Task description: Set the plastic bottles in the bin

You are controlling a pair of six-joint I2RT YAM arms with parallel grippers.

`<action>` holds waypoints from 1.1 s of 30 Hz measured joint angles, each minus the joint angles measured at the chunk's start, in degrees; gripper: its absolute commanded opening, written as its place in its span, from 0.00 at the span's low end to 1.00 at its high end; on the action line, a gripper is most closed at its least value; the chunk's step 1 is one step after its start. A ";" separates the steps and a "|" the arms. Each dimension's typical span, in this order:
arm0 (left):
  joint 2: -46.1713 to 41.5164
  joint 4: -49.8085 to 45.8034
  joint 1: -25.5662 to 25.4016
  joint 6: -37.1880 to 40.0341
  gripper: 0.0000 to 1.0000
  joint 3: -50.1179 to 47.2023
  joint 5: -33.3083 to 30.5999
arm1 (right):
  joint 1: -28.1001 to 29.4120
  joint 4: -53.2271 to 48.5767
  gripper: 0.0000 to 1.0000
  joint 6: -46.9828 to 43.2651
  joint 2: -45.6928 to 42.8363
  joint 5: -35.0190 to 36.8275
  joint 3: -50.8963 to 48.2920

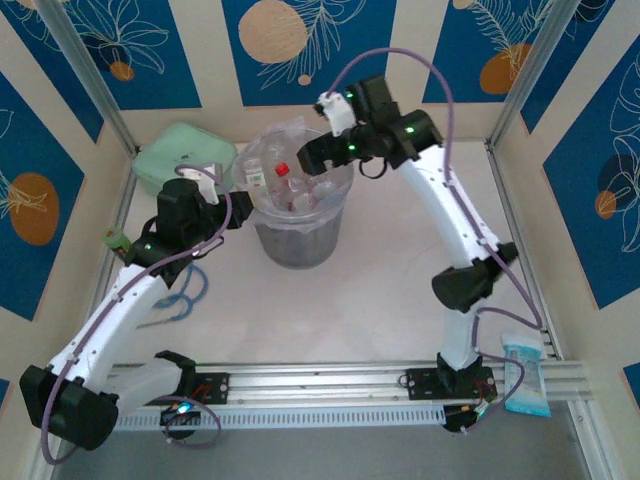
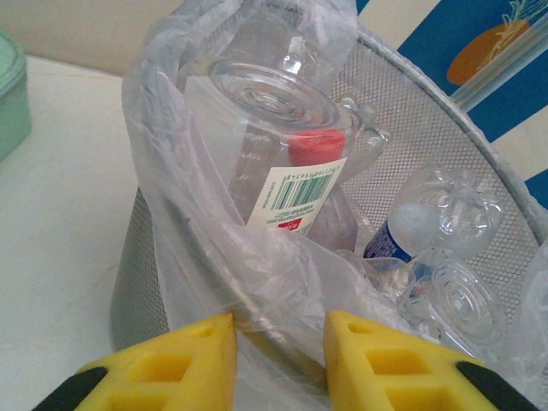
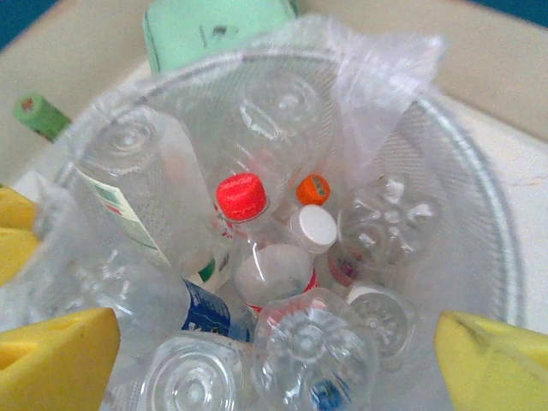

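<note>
Many plastic bottles (image 3: pixel 257 282) lie heaped inside the bin (image 1: pixel 300 240), some cap-up and some showing their moulded bases; I can pick out a red cap (image 3: pixel 241 197), an orange cap (image 3: pixel 313 189) and a white cap (image 3: pixel 317 227) close together near the middle of the pile; one larger bottle leans against the bin's left wall with its barcode label facing out. The bin stands upright on the table (image 1: pixel 390 290), toward the far side, lined with a clear bag (image 2: pixel 214 257) that spills over the mesh rim.

The left claw (image 2: pixel 278 330) sits at the bin's near-left rim, its yellow fingers (image 2: pixel 210 360) part open by the rim and the fold of bag over it; the right claw (image 3: pixel 276 318) hovers directly over the bin's mouth, fingers spread wide apart with nothing between them, the bottles lying below.

A mint-green case (image 1: pixel 185 155) lies flat just beside the bin on its far-left side; a green can (image 3: pixel 38 116) stands on the table to the left of the bin, apart from it.
</note>
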 measured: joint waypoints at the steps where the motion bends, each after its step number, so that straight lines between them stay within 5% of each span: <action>1: 0.44 0.66 0.00 -0.02 0.30 0.00 0.52 | -0.83 1.66 0.95 0.55 -2.05 -0.24 -2.38; 19: 10.75 8.35 -4.85 -1.20 0.34 4.48 3.04 | -21.77 28.50 0.94 16.26 -30.51 -6.40 -50.58; 21: 11.34 8.83 -5.22 -1.36 0.42 4.68 3.74 | -22.67 29.99 0.94 17.31 -31.54 -6.36 -52.94; 27: 11.26 2.91 -5.97 2.49 0.99 6.23 4.52 | -25.31 35.28 0.99 19.76 -35.30 -3.96 -62.51; 33: 5.84 -6.12 -5.35 8.68 1.00 8.70 -0.07 | -26.12 38.49 0.99 19.63 -37.62 2.49 -71.76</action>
